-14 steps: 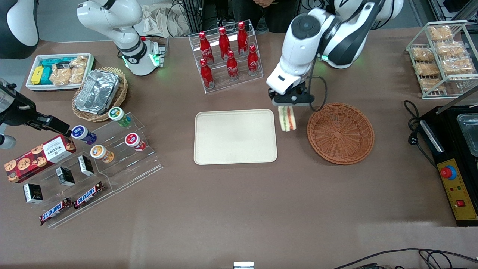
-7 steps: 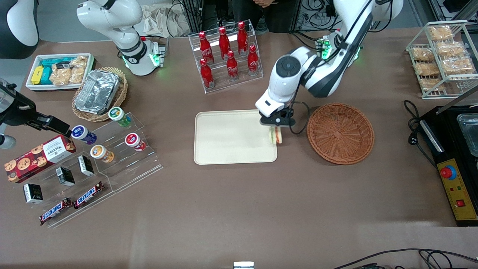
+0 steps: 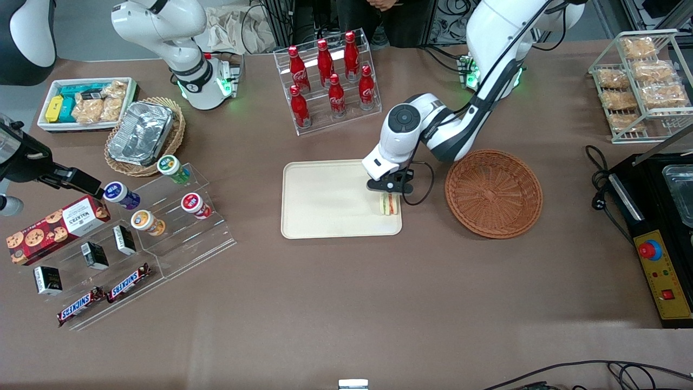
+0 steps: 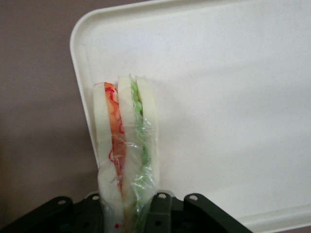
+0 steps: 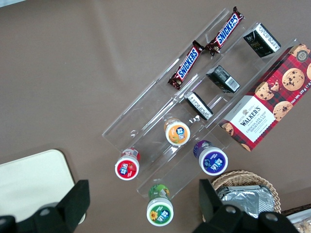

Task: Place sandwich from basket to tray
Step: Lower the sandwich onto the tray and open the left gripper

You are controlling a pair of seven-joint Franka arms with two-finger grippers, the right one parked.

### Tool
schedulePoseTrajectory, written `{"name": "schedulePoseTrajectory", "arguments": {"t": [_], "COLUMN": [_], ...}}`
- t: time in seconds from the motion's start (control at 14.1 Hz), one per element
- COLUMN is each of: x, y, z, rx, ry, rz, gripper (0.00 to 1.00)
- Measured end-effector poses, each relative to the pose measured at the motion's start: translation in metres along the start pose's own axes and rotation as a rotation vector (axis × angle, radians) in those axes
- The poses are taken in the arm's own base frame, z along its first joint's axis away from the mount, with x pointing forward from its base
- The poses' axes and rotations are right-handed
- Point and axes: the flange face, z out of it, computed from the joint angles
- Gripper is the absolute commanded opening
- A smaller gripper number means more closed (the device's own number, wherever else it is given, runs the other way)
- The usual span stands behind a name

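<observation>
My left gripper (image 3: pixel 387 194) is shut on the sandwich (image 3: pixel 387 204), a plastic-wrapped wedge of white bread with red, orange and green layers. It holds the sandwich low over the cream tray (image 3: pixel 330 197), at the tray's edge nearest the basket. In the left wrist view the sandwich (image 4: pixel 125 150) hangs between the black fingers (image 4: pixel 160 213) above the tray's rounded corner (image 4: pixel 204 97). The reddish-brown wicker basket (image 3: pixel 493 193) is empty and stands beside the tray, toward the working arm's end.
A clear rack of red bottles (image 3: pixel 328 81) stands farther from the camera than the tray. A clear stepped stand with cups and snack bars (image 3: pixel 146 227), a pale wicker basket with a foil container (image 3: pixel 144 135) and a white snack box (image 3: pixel 84 103) lie toward the parked arm's end.
My left gripper carried the sandwich from beside the basket over the tray's edge and lowered it toward the tray. The basket and tray have not moved.
</observation>
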Motion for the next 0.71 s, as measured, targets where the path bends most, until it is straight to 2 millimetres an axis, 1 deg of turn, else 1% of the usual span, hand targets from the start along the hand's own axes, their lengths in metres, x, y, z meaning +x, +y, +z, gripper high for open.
{"name": "schedulePoseTrajectory", "arguments": {"t": [0.14, 0.21, 0.28, 0.57, 0.64, 0.71], "x": [0.0, 0.001, 0.002, 0.003, 0.005, 0.011], "y": [0.002, 0.003, 0.003, 0.004, 0.004, 0.004], "z": [0.009, 0.009, 0.008, 0.007, 0.005, -0.002], "rx": [-0.011, -0.015, -0.016, -0.017, -0.017, -0.016], "ry": [0.004, 0.008, 0.009, 0.012, 0.017, 0.025], "rz": [-0.001, -0.001, -0.001, -0.004, -0.014, -0.027], "gripper": [0.0, 0.45, 0.99, 1.0, 1.0, 1.0]}}
